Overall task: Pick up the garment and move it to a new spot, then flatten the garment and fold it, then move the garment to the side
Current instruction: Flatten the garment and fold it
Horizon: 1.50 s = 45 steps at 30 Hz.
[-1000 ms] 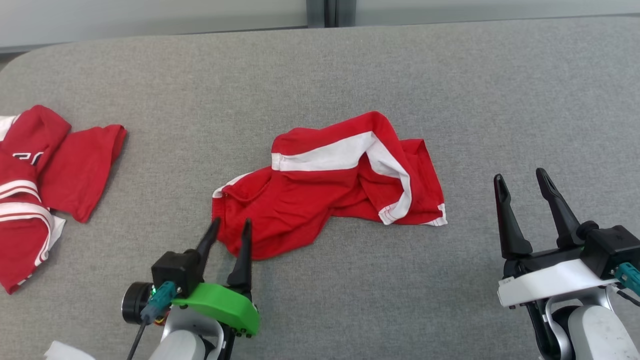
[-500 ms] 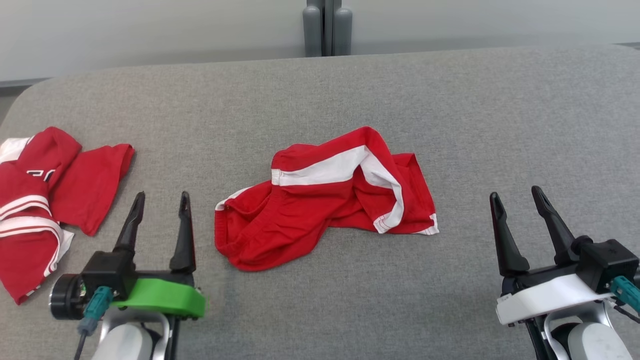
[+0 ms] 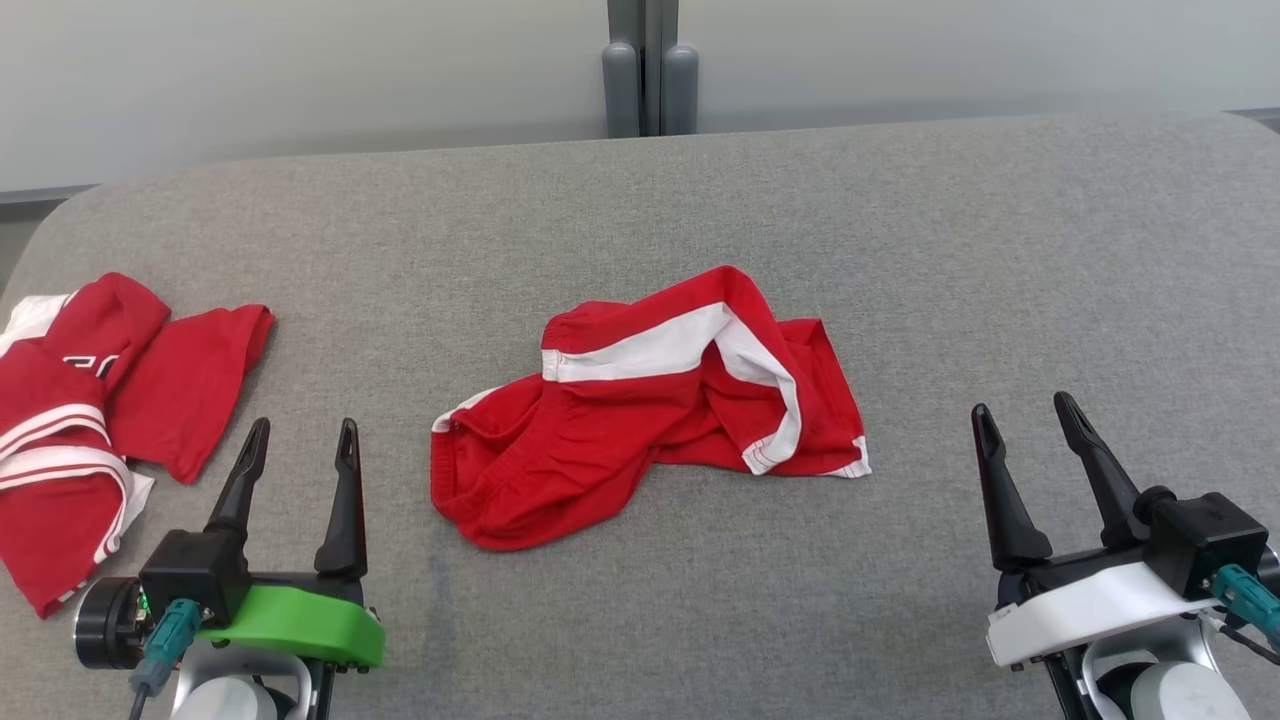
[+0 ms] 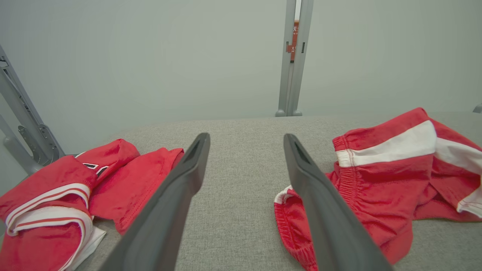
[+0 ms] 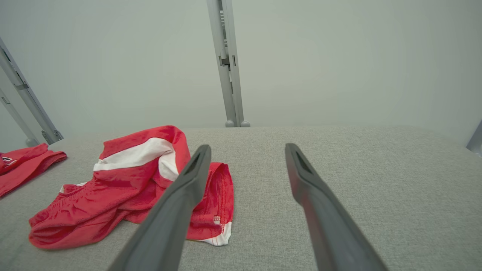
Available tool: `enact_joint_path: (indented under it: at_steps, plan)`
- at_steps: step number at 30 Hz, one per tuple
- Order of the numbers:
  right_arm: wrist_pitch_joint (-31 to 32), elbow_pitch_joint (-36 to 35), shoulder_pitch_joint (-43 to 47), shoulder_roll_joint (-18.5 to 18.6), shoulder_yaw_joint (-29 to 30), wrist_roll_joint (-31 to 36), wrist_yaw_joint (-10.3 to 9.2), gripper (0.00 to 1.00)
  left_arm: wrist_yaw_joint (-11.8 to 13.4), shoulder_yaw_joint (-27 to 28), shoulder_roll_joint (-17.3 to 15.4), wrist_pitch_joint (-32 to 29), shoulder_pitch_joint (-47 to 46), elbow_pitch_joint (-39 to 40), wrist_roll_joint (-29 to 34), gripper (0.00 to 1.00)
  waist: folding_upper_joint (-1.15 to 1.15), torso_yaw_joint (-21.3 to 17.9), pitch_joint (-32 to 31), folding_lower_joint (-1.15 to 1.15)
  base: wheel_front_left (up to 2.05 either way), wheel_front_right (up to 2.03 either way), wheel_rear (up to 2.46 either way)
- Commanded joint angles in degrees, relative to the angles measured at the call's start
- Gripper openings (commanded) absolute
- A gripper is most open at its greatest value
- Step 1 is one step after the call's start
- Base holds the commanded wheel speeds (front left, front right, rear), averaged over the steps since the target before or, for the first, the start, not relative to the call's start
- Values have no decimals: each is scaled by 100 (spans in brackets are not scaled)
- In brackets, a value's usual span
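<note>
The garment [image 3: 640, 410] is a pair of red shorts with a white side stripe, lying crumpled in the middle of the grey table; it also lies at the right of the left wrist view [image 4: 380, 180] and at the left of the right wrist view [image 5: 124, 192]. My left gripper [image 3: 300, 440] stands open at the lower left, off the garment's left edge, with nothing between its fingers [image 4: 244, 139]. At the lower right my right gripper [image 3: 1020, 415] is open and empty [image 5: 246, 150], well to the right of the shorts.
A second red garment [image 3: 90, 420] with white stripes lies bunched at the table's left edge [image 4: 56, 195]. The grey padded table [image 3: 1000, 250] reaches back to a pale wall with a grey post [image 3: 648, 65]. Bare cloth surface lies right of the shorts.
My left gripper has let go of the garment's lower left edge, opened wide and drawn back to the left. The head camera has tilted up, shifting the whole picture down.
</note>
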<state>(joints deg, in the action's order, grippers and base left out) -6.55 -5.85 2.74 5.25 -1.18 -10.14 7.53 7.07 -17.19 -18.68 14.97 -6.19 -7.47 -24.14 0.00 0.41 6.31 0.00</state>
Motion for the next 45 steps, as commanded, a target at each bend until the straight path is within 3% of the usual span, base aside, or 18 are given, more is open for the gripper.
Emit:
enact_joint_path:
  at_steps: [1, 10, 14, 26, 34, 35, 36, 38, 39, 45]
  plan:
    - [27, -6, 52, -10, -3, -4, -8, 100, -13, -16, -2, 30, 64, -5, -18, 100, 0, -2, 2, 0, 0, 0, 0]
    - [1, 13, 2, -33, -3, -13, -8, 100, -100, -158, -4, -28, -190, -20, 64, 100, 0, -6, 48, 0, 0, 0, 0]
    - [-1, 19, -56, -26, -2, -20, -8, 100, -256, -391, 58, -279, -519, 13, 119, 100, 0, -4, 109, 0, 0, 0, 0]
    - [-54, 95, -256, -3, -152, -83, -8, 100, -856, -1091, 675, -2196, -1877, -749, -459, 100, 0, -285, 420, 0, 0, 0, 0]
    - [-155, 230, -393, -27, -216, -132, -8, 100, -963, -1042, 828, -2555, -2275, -1640, -767, 100, 0, -449, 584, 0, 0, 0, 0]
    - [-153, 244, -404, -29, -220, -138, -8, 100, -976, -1035, 831, -2552, -2307, -1714, -780, 96, 0, -455, 603, 0, 0, 0, 0]
    - [-147, 263, -419, -33, -236, -146, -8, 100, -1002, -1036, 834, -2580, -2349, -1812, -809, 76, 0, -461, 627, 0, 0, 0, 0]
    - [-144, 303, -450, -25, -282, -153, -8, 100, -1049, -1036, 859, -2552, -2420, -1950, -849, 16, 0, -469, 668, 0, 0, 0, 0]
    - [-141, 324, -459, -17, -313, -155, -8, 100, -1069, -1037, 862, -2523, -2451, -2002, -862, 0, 0, -472, 682, 0, 0, 0, 0]
    - [-109, 494, -600, 56, -759, -202, -8, 100, -1175, -1095, 902, -2335, -2628, -2237, -859, 0, 0, -457, 795, 0, 0, 0, 0]
